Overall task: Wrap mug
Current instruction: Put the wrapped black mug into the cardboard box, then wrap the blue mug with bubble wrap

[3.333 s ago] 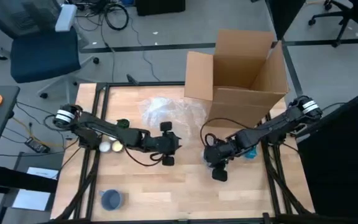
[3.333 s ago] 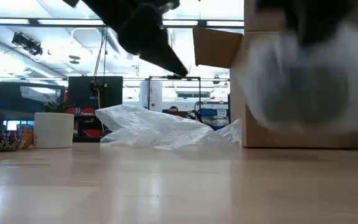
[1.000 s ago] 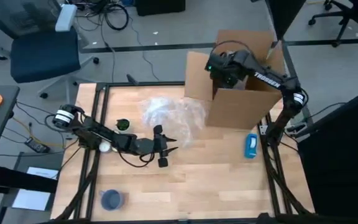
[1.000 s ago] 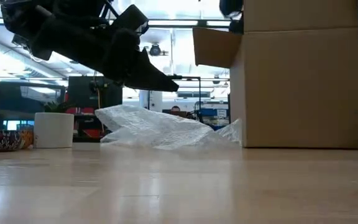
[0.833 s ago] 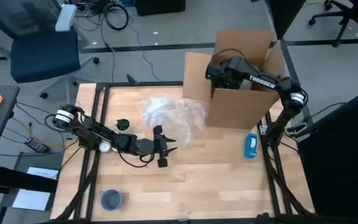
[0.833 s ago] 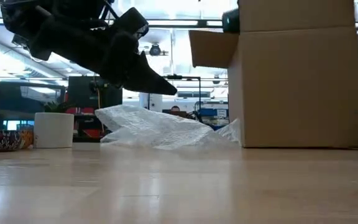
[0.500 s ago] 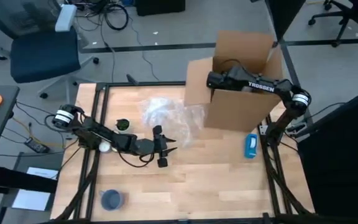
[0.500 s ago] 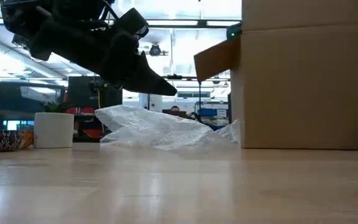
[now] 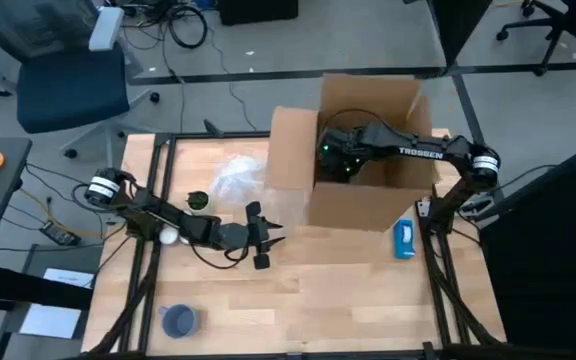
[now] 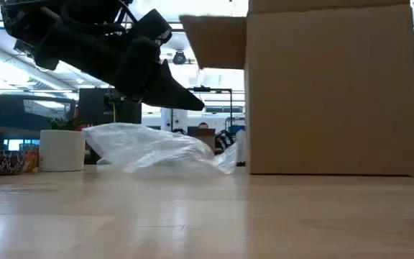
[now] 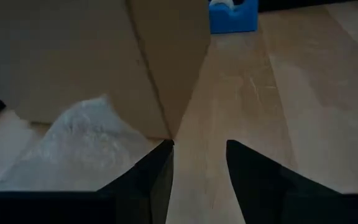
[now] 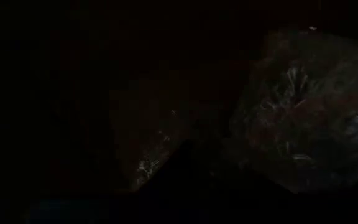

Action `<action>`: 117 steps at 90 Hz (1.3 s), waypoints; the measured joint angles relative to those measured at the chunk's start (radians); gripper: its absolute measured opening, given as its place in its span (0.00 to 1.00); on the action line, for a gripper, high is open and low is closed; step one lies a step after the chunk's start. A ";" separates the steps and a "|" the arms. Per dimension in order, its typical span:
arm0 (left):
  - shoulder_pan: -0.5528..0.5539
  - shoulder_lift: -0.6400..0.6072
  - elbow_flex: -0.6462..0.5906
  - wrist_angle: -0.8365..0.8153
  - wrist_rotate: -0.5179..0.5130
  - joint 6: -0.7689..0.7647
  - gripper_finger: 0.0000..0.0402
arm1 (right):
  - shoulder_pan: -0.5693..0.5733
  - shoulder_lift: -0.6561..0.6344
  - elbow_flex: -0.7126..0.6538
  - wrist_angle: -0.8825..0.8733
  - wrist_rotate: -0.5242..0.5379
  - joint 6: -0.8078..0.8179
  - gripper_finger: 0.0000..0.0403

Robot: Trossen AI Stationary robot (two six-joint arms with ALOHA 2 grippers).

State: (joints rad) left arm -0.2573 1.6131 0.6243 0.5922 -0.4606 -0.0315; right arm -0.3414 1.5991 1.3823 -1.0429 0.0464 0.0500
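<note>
one cardboard box — one bubble wrap sheet — two mugs.

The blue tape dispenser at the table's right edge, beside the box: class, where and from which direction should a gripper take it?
Judging by the high view, the blue tape dispenser lies as a narrow oblong, clear of the cardboard box. Probably best to come straight down and pinch across its two long sides at the middle, since that is its narrowest span.

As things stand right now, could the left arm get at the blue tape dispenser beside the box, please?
Probably not easily. The left gripper hovers mid-table with its jaws open, while the blue tape dispenser sits at the table's right edge beside the cardboard box. The tabletop between looks bare, but it would be a long stretch.
</note>
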 joint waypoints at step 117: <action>0.008 0.000 0.004 0.018 0.000 -0.050 0.33 | 0.033 0.002 0.086 -0.062 0.174 0.167 0.52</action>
State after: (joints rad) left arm -0.2490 1.6131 0.6279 0.6098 -0.4604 -0.0814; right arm -0.3082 1.6012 1.4685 -1.1051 0.2201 0.2169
